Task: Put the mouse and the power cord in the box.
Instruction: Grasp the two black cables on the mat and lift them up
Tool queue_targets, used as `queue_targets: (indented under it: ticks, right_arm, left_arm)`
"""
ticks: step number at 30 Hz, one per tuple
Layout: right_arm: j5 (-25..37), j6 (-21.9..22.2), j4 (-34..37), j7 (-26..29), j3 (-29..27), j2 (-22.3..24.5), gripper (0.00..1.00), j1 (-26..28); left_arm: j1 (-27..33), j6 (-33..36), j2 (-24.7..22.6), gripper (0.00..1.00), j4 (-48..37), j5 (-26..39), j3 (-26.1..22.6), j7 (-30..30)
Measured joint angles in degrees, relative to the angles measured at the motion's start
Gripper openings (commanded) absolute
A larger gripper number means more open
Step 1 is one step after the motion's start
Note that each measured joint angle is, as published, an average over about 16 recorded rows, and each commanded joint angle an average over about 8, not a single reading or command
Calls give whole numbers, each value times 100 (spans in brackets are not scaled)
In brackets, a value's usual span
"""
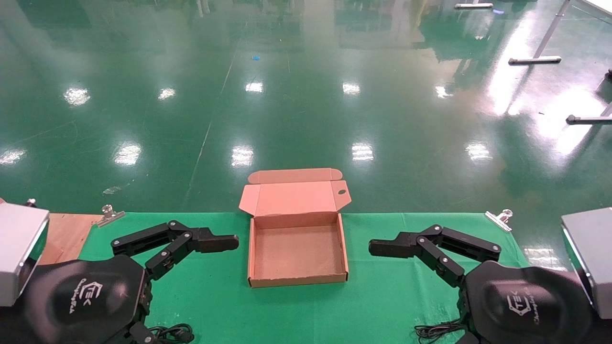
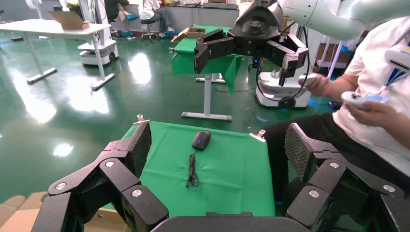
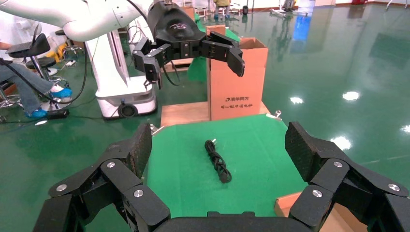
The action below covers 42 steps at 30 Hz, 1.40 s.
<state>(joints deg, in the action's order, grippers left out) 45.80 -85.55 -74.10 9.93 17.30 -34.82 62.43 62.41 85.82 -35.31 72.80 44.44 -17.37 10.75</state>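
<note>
Both grippers hung wide open and empty beside the open box.

Nearest the head camera, the left gripper and right gripper hovered over the green cloth on either side of the box, each with jaws spread apart and holding nothing. The box sat between them, lid tipped back, its floor bare. The mouse lay on the cloth on the robot's right, thin cable trailing; the power cord lay bundled on its left. Neither had been picked up. For a clean start, I'd judge the nearer arm should drop straight over its item, close across the mouse's body or the bundle's thick middle, and keep loose cable from snagging the box wall.
</note>
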Motion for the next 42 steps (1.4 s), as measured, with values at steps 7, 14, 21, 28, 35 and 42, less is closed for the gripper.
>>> queue_targets:
  ticks: [7,14,21,28,35,42]
  right_arm:
    - [1392,-96,-90,-150,519,-64,100,457]
    - [3620,-148,-21,-433,1384,-375,100,1181]
    - [5554,182,465,-1042,2124,-840,100,1665]
    - [6538,854,1444,-2002,2490,-1331,100,1826]
    - [6819,1492,2828,-2919,2627,-1913,100,1960]
    - [6810,1948,4230,-3635,2651,-2482,100,2157]
  left_arm:
    - [277,115,-96,100,-331,800,-372,-99]
    - [874,190,-425,100,-1216,2431,-1105,-478]
    - [1652,-44,-1003,100,-2628,4255,-1902,-1124]
    - [2332,-592,-1622,100,-4119,5524,-2449,-1831]
    - [2641,-1175,-2082,100,-5308,6026,-2670,-2462]
    - [2710,-1635,-2332,100,-6104,6093,-2689,-2967]
